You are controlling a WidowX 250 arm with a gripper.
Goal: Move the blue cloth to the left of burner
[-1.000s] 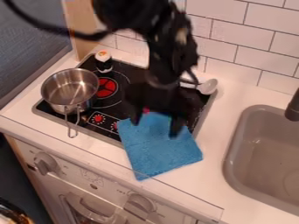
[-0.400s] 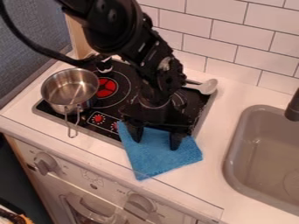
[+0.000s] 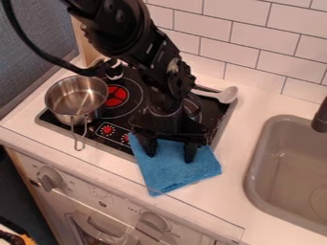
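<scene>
Gripper [image 3: 170, 154], fingers parted, hangs over the blue cloth [image 3: 172, 173], which lies across the front edge of the cooktop [image 3: 125, 121] and onto the counter [image 3: 250, 106]. A metal pot [image 3: 64, 116] and a spoon [image 3: 226, 95] rest on the cooktop.

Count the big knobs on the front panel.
2: one knob near the left end of the front panel, another knob farther right and lower. More may be hidden beyond the view's edge.
</scene>
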